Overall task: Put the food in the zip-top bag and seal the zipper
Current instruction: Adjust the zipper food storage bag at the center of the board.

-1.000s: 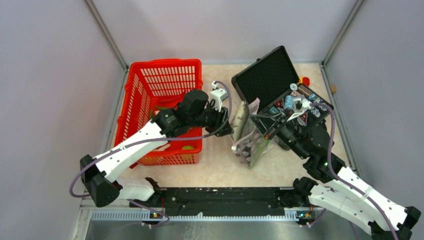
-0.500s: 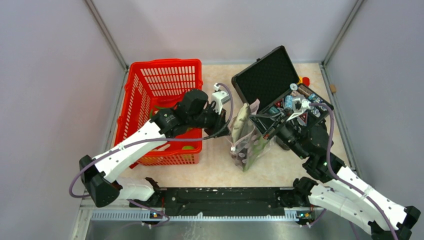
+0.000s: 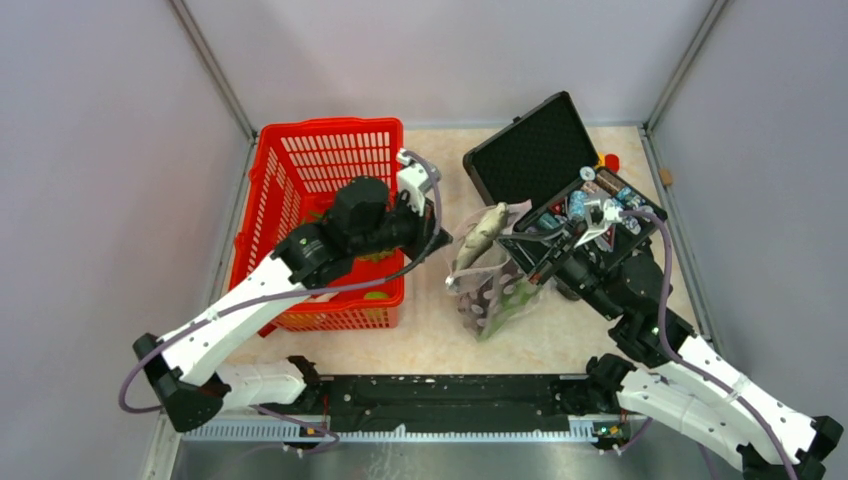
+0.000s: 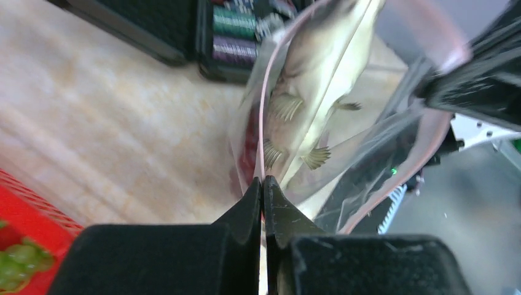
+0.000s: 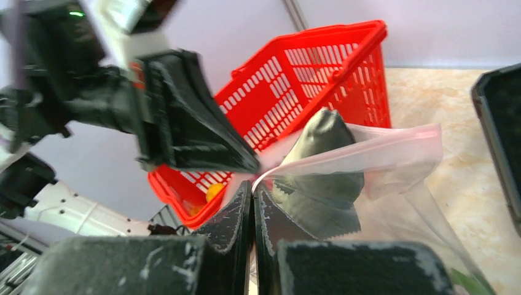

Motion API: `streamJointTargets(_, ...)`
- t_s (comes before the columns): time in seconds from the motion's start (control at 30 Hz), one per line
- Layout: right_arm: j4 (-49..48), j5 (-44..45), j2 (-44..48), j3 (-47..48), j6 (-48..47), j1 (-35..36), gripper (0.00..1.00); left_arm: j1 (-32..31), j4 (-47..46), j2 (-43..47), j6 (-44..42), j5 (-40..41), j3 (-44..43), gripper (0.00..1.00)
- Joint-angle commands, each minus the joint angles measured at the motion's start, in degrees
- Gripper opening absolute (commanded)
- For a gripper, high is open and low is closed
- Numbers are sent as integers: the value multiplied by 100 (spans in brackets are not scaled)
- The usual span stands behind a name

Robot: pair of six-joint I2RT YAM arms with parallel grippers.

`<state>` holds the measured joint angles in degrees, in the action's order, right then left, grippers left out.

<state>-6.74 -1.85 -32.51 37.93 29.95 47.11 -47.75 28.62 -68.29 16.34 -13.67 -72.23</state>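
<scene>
The zip-top bag point(image 3: 488, 300) hangs above the table between my two grippers, with dark purple and green food showing through its clear wall. A grey fish point(image 3: 483, 228) pokes head-up out of its mouth; its fins point(image 4: 289, 104) show through the plastic. My left gripper point(image 3: 444, 243) is shut on the pink zipper point(image 4: 260, 129) at the mouth's left end. My right gripper point(image 3: 514, 245) is shut on the mouth's opposite edge point(image 5: 289, 161). The mouth gapes between them, and the fish point(image 5: 325, 153) stands in the gap.
A red basket point(image 3: 330, 150) stands left of the bag, holding green grapes point(image 4: 15, 261), a lemon point(image 5: 214, 192) and a lime point(image 3: 376, 295). An open black foam-lined case point(image 3: 525, 150) with small gadgets point(image 3: 600, 200) stands behind the bag, close to my right wrist.
My left gripper has shut on the zipper's left end and drawn it upward. The bag's mouth has spread wider and the fish has tilted. The right gripper has stayed shut.
</scene>
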Motion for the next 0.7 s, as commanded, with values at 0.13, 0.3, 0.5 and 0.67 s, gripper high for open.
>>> streamJointTargets(0.13,399,305,-296,522,-95,36,0,-15,-1201,540,-285,800,-75,0)
streamJointTargets(0.3,501,766,-249,574,-68,40,0,-7,-1061,534,-409,805,-165,0)
streamJointTargets(0.5,60,605,-209,519,106,35,0,-7,-979,413,-294,308,-65,54)
streamJointTargets(0.67,-334,352,-297,470,220,41,0,-7,-564,78,-323,-422,-265,71)
